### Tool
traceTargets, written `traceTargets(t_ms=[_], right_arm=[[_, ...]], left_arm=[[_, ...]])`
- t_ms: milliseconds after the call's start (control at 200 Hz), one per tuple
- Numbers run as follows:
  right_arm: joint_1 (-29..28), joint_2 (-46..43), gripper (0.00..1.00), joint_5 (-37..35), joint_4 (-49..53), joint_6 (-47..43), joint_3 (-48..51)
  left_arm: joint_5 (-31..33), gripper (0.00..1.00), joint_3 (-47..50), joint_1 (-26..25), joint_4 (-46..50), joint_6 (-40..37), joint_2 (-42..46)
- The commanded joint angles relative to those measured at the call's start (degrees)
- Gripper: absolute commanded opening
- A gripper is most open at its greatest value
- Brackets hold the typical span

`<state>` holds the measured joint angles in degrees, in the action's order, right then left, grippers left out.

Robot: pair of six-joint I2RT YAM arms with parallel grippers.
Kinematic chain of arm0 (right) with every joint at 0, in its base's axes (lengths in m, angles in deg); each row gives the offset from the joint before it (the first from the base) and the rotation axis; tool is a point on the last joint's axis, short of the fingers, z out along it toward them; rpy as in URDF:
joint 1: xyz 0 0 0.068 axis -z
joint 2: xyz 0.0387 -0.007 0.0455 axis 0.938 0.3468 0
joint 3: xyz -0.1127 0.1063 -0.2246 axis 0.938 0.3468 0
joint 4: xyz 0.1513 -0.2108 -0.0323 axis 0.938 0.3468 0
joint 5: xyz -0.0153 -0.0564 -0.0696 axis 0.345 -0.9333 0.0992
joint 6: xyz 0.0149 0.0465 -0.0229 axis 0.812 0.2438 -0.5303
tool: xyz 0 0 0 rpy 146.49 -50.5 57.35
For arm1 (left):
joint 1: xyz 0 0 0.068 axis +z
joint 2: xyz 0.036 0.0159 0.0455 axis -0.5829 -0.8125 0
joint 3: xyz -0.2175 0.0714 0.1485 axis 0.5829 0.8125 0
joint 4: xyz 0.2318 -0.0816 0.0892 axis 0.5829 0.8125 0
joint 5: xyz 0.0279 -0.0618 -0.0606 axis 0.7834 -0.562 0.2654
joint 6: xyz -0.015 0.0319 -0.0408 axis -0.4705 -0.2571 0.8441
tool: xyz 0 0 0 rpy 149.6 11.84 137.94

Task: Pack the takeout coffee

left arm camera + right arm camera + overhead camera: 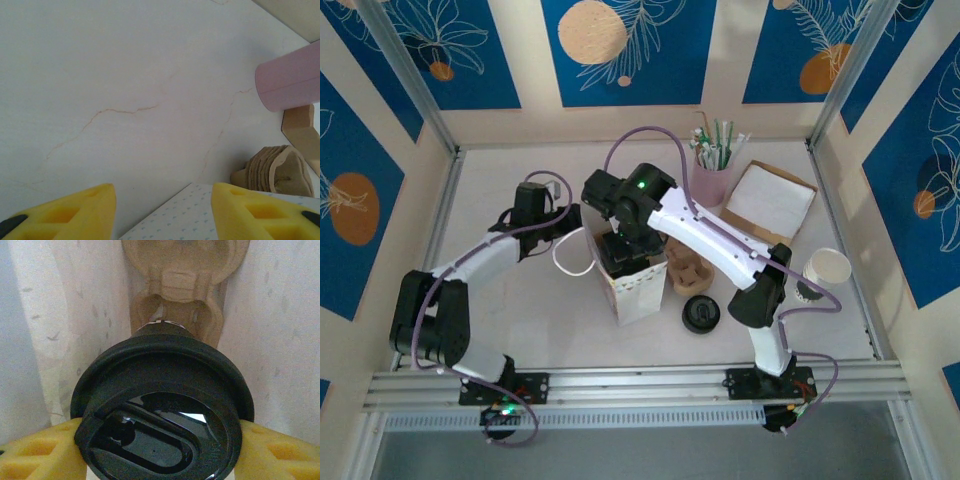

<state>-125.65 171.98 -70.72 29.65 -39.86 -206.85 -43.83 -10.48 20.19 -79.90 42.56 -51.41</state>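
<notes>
Left arm [485, 258] reaches forward from its base, with the elbow folded back and the wrist turned to the right. Left gripper [162, 187] holds its yellow fingers [75, 210] spread apart. Right arm [715, 238] bends across, wrist pointing down, bringing its pincer just right of the left pincer. Right gripper [160, 432] presses its pads [280, 452] against both sides of the takeout coffee [160, 385].

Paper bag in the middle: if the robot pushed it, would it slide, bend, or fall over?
Probably bend first: the paper bag has thin walls and an open top. It likely slides easily, looking light on the smooth table. Tipping seems possible, since it stands tall on a small base.
</notes>
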Motion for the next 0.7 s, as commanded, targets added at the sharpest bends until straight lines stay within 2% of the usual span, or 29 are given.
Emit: traceTargets(t_ms=[0,695], right_arm=[[0.5,-2.1,0.56,1.9,9.0,-0.7,1.4],[0.8,-0.4,0.56,2.7,9.1,-1.5,2.7]], left_arm=[[-0.1,0.53,0.8,-0.3,-1.2,-1.3,-0.6],[0.2,0.53,1.1,-0.3,-1.1,-1.6,-0.6]])
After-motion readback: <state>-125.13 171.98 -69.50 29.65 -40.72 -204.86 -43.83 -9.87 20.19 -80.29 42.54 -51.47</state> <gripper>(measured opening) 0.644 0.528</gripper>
